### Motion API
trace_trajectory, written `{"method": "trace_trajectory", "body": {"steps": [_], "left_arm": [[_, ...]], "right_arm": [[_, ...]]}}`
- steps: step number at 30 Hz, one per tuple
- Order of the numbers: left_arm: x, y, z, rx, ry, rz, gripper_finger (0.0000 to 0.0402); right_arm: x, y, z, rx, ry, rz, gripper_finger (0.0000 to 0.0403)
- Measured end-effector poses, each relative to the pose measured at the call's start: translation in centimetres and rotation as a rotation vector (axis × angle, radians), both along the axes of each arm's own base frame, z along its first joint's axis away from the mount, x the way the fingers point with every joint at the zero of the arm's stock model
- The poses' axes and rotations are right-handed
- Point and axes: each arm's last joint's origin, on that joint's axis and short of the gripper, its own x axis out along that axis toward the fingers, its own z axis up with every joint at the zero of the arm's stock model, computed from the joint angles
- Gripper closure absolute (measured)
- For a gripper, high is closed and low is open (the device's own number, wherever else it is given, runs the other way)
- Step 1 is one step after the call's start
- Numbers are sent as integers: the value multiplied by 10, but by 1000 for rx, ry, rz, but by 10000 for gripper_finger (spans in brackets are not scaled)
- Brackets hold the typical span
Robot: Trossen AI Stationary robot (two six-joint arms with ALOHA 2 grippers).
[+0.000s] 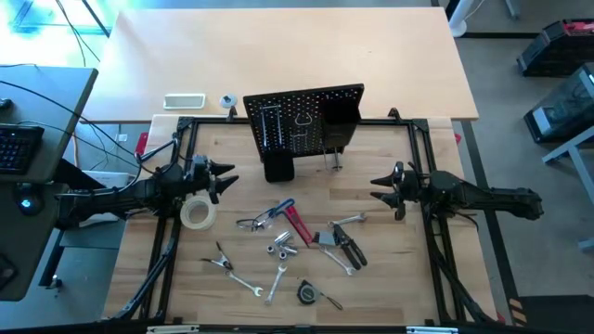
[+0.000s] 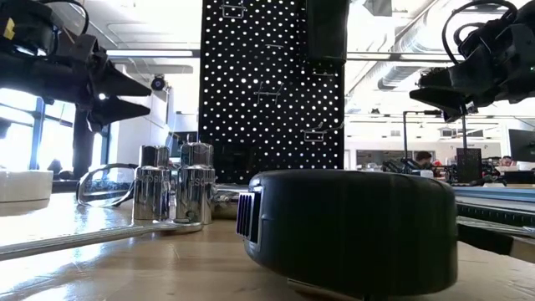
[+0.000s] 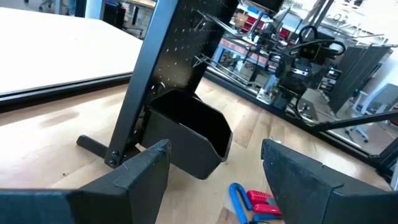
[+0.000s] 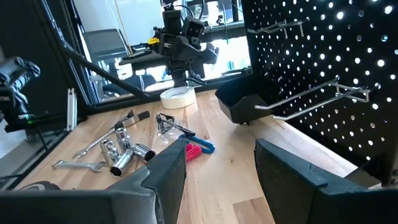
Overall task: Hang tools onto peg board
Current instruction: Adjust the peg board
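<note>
The black peg board (image 1: 302,121) stands upright at the table's far middle, with metal hooks (image 4: 311,99) and a black bin (image 1: 278,167) on its face. The tools lie loose on the wood in front of it: a pale tape roll (image 1: 198,213), clear glasses (image 1: 255,221), a blue-handled hex key (image 1: 278,209), a red-handled tool (image 1: 297,225), black-handled pliers (image 1: 348,246) and silver wrenches (image 1: 241,278). My left gripper (image 1: 230,178) hovers open at the left, above and behind the tape roll. My right gripper (image 1: 376,186) hovers open at the right. Both point level toward the middle.
A black tape measure (image 1: 307,293) and chrome sockets (image 1: 281,243) lie near the front edge. Black frame rails (image 1: 427,158) run along the table's sides. A white tray (image 1: 184,100) sits on the pale table behind the board.
</note>
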Motion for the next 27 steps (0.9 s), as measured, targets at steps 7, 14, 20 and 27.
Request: {"method": "trace_trajectory", "body": {"steps": [7, 14, 20, 27], "left_arm": [[0, 0, -1, -2, 8, 0, 156], [0, 0, -1, -2, 7, 0, 156], [0, 0, -1, -2, 6, 0, 156], [0, 0, -1, -2, 7, 0, 156]], "right_arm": [[0, 0, 0, 1, 0, 0, 217], [0, 0, 0, 1, 0, 0, 217], [0, 0, 0, 1, 0, 0, 217], [0, 0, 0, 1, 0, -1, 217]]}}
